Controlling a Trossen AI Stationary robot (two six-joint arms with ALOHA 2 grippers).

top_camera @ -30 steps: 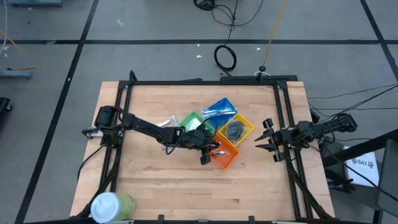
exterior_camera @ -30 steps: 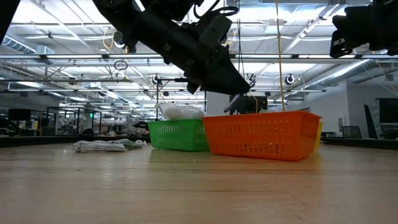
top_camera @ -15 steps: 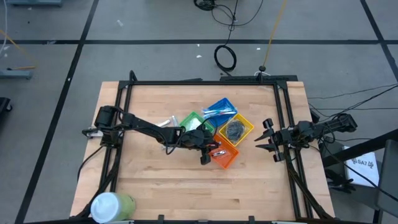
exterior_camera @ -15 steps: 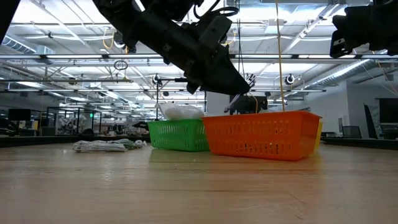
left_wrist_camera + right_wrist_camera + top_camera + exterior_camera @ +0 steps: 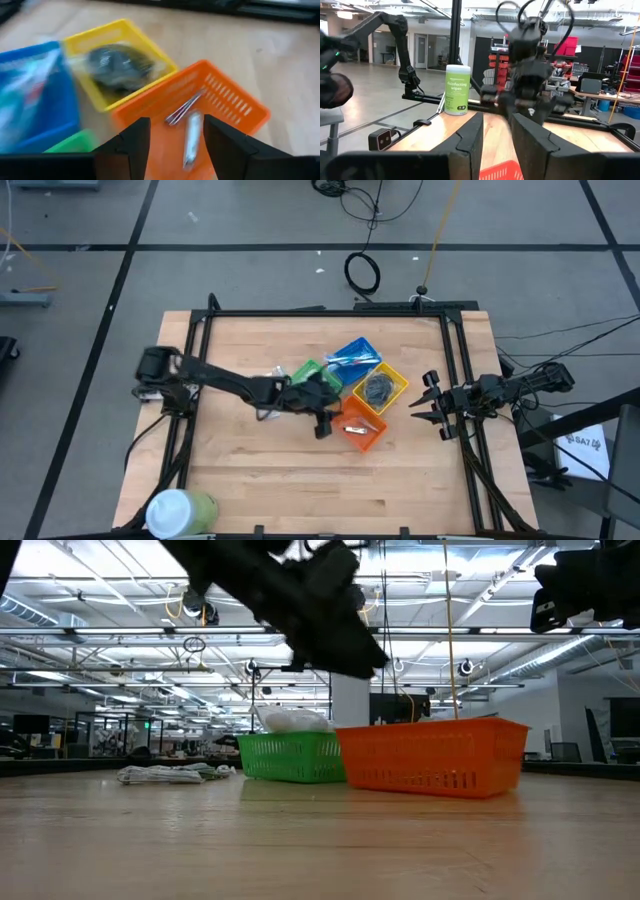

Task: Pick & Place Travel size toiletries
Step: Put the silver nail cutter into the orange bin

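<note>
Four small bins stand together mid-table: green (image 5: 306, 370), blue (image 5: 352, 352), yellow (image 5: 378, 387) and orange (image 5: 364, 430). Silver metal pieces (image 5: 191, 137) lie in the orange bin, a dark grey wad (image 5: 120, 62) in the yellow one, and white packets (image 5: 290, 720) heap in the green one. My left gripper (image 5: 330, 422) hangs open above the orange bin's left rim with nothing between its fingers (image 5: 132, 147). My right gripper (image 5: 425, 402) waits mostly shut at the table's right edge.
White packets (image 5: 160, 775) lie loose on the table left of the green bin. A large green-and-white cylinder (image 5: 180, 510) stands at the near left corner. A black frame (image 5: 330, 313) rings the table. Bare wood lies along the near side.
My left gripper has risen and drawn back a little toward the table's left, away from the inside of the orange bin. A silver piece it held now lies in that bin.
</note>
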